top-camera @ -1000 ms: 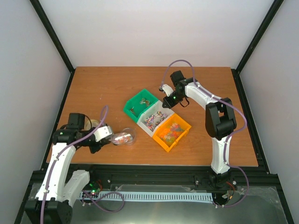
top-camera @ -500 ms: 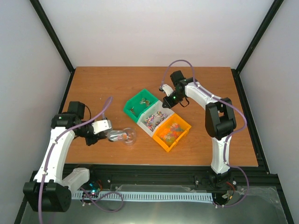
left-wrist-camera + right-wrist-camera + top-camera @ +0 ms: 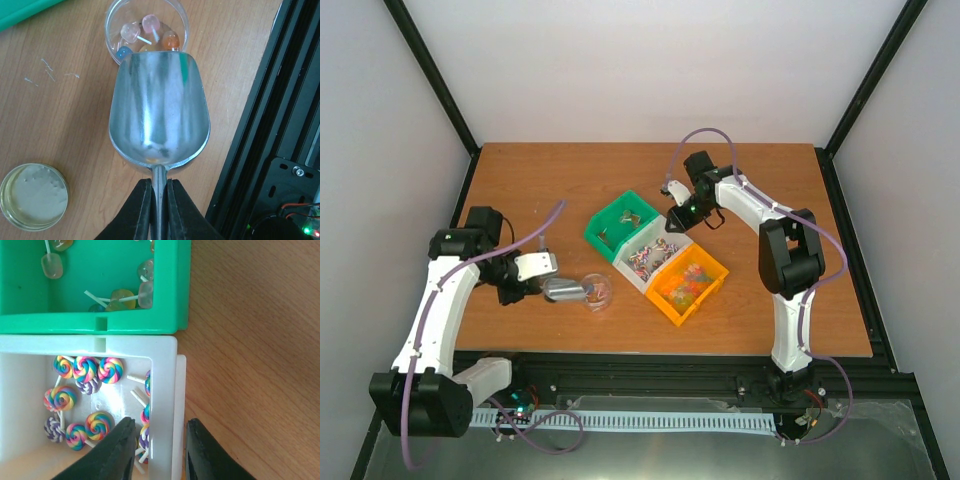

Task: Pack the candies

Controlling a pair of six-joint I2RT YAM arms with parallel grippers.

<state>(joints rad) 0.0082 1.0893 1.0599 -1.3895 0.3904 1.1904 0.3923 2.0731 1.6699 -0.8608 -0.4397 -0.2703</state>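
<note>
My left gripper [image 3: 159,182] is shut on the thin handle of the metal scoop [image 3: 159,115]. The scoop's mouth reaches over the near rim of the small clear jar [image 3: 147,27], and its bowl looks empty. A few candies [image 3: 150,22] lie in the jar. In the top view the scoop [image 3: 565,289] and the jar [image 3: 598,291] are left of the bins. My right gripper [image 3: 157,440] is open, with one finger on each side of the white bin's wall [image 3: 165,390]. Swirled lollipop candies [image 3: 62,397] lie in that bin.
The green bin [image 3: 170,290] holds several pale candies. In the top view the green [image 3: 601,222], white [image 3: 628,270] and orange [image 3: 717,281] bins stand in a diagonal row at mid table. The jar's gold lid [image 3: 34,196] lies on the wood near the scoop. A black rail [image 3: 280,125] runs along the table's near edge.
My left arm has drawn back slightly to the left and turned the scoop a little, and its mouth still meets the jar from the left. The right arm has not moved.
</note>
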